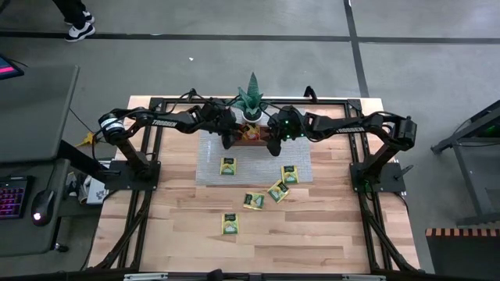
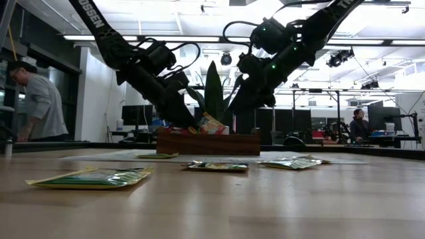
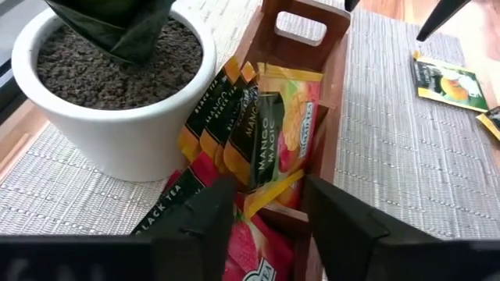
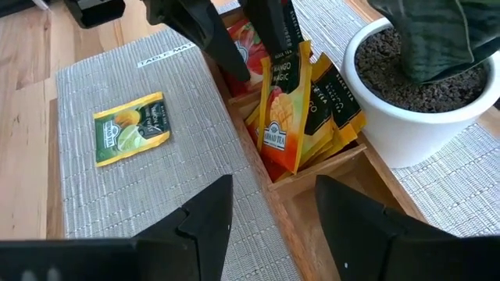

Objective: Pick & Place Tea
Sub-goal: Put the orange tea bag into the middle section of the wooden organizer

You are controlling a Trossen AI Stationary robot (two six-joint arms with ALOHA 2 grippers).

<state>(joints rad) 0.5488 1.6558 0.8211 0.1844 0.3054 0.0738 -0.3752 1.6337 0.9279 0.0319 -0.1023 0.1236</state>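
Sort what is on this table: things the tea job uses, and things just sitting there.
Job things:
- green tea packets loose on the table
- orange and red tea packets standing in the wooden tray
- left gripper and right gripper over the tray

Just there:
- potted plant
- grey woven mat

Open-plan lab: monitors point(image 2: 136, 114), concrete floor point(image 1: 234, 70).

Left claw point(image 3: 269, 222) open over tea packets point(image 3: 269, 136) in wooden tray point(image 3: 332, 94), white plant pot point(image 3: 117, 101) beside
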